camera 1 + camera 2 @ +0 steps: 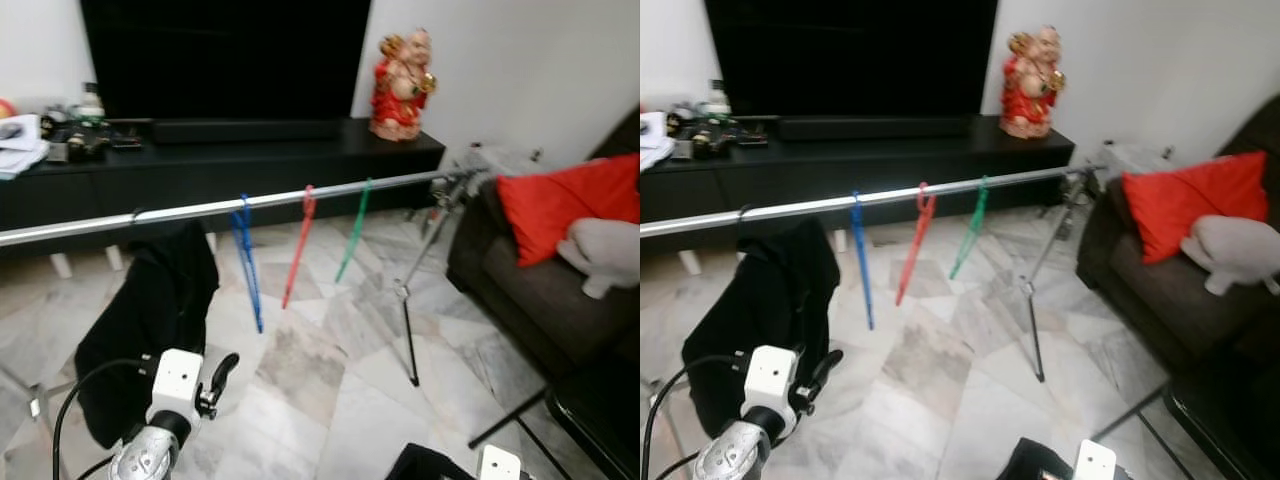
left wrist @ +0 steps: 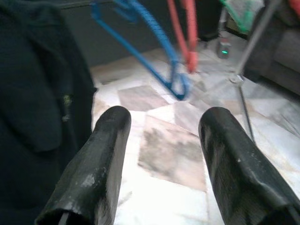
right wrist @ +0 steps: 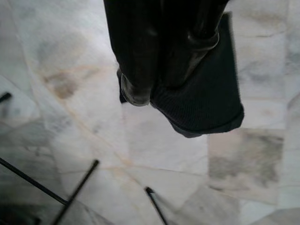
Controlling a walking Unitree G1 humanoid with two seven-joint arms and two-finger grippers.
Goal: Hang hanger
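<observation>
Blue hanger hangs off the silver rail in the middle of the frame, its long body dropping straight down toward the marble floor, with a red hanger just beside it and a green hanger next along to the right, all three edge-on and well spaced on the bar. The rail itself runs from the left edge up toward the centre right, where it meets a tripod stand. To the left of the blue hanger a black garment droops from the same rail, and that is the crowded end. Down in the lower left the left gripper sits low, below and a little left of the hangers, its two black fingers spread wide with nothing between them, pointing up and forward at the blue hanger's lower loop. It is the nearer arm to the rail, I'd say. The right gripper at the bottom of the frame points down at the floor and looks clamped on a dark knitted cloth, the fingers tight together over the fabric. Open room on the rail lies between the green hanger and the tripod stand, and the dark sofa with its red cushion crowds the right side, so any reach up should stay centre-frame
</observation>
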